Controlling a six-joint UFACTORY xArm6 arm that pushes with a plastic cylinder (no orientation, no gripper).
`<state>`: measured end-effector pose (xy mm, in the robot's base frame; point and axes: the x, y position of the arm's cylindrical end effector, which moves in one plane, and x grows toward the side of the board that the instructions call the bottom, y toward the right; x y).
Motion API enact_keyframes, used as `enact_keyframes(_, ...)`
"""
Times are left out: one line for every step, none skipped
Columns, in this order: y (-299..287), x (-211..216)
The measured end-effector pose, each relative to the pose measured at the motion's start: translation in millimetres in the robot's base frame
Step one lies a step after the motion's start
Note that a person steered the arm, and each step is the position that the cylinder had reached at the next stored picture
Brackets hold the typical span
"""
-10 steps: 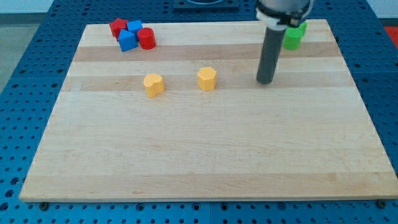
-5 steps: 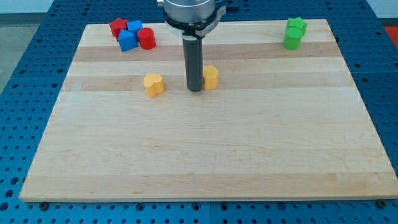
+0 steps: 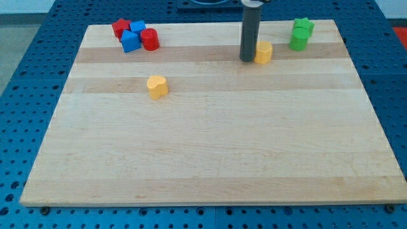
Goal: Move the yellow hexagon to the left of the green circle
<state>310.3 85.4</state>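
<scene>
The yellow hexagon (image 3: pixel 264 52) sits near the view's top right on the wooden board (image 3: pixel 210 146). My tip (image 3: pixel 247 59) touches its left side. The green circle (image 3: pixel 299 41) lies to the right of the hexagon with a gap between them. A green star-shaped block (image 3: pixel 303 27) sits just above the circle, touching it.
A second yellow block, heart-like (image 3: pixel 157 86), lies left of centre. At the view's top left is a cluster: a red block (image 3: pixel 120 28), two blue blocks (image 3: pixel 130 41) (image 3: pixel 138 28) and a red cylinder (image 3: pixel 150 39). Blue perforated table surrounds the board.
My tip went left past the yellow hexagon to its left side, then pushed it up and to the right, close to the green circle.
</scene>
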Motion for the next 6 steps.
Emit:
enact_keyframes(24.5,0.0)
enact_keyframes(43.8,0.0)
enact_keyframes(51.2,3.2)
enact_keyframes(62.2,14.3)
enact_keyframes(89.4,14.0)
enact_keyframes(96.4,7.4)
